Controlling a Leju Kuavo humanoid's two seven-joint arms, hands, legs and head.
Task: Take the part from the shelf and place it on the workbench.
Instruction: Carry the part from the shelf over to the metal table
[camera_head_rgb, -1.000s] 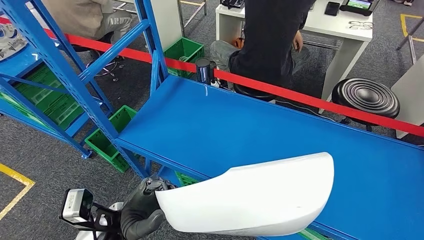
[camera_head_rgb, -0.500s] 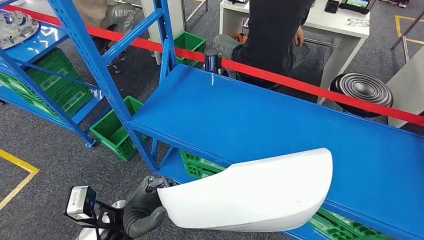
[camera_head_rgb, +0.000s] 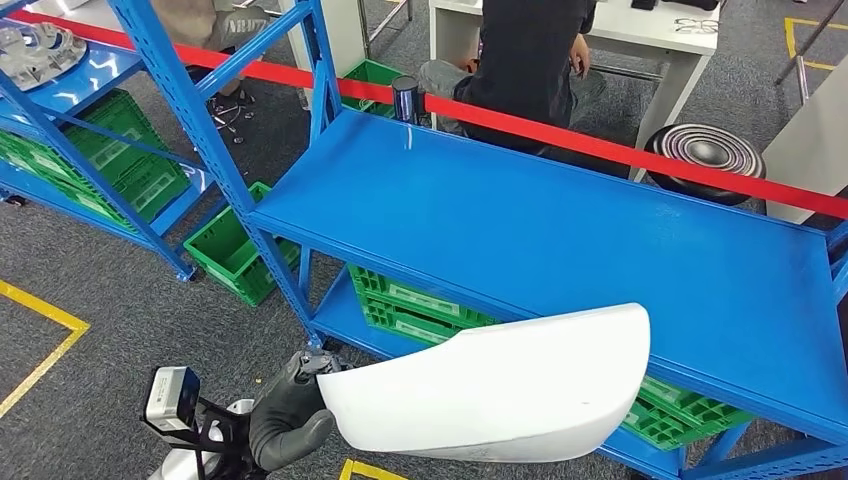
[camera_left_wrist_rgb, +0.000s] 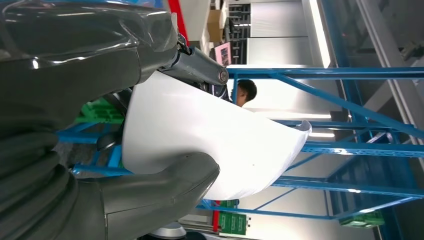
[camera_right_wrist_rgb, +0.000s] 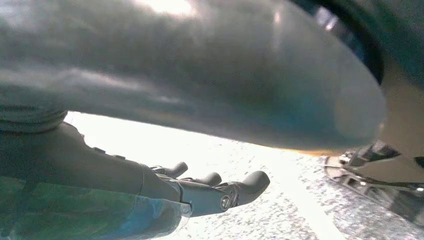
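A large white curved shell part (camera_head_rgb: 500, 385) hangs low in the head view, just in front of the near edge of the blue workbench (camera_head_rgb: 560, 220). My left hand (camera_head_rgb: 290, 420) grips the part's left end. In the left wrist view the thumb and fingers of my left hand (camera_left_wrist_rgb: 100, 150) clamp the white part (camera_left_wrist_rgb: 200, 130) from both sides. My right hand (camera_right_wrist_rgb: 200, 192) hangs with its fingers stretched out and nothing in them.
A blue shelf rack (camera_head_rgb: 170, 90) stands at the left, with a metal part (camera_head_rgb: 40, 50) on it and green crates (camera_head_rgb: 235, 255) below. Behind the bench run a red barrier tape (camera_head_rgb: 600, 145), a seated person (camera_head_rgb: 530, 60) and a black stool (camera_head_rgb: 705, 150).
The whole picture has shifted, so the camera has moved: the workbench now shows wider, with its lower crates and right end in view. The part stays in my left hand.
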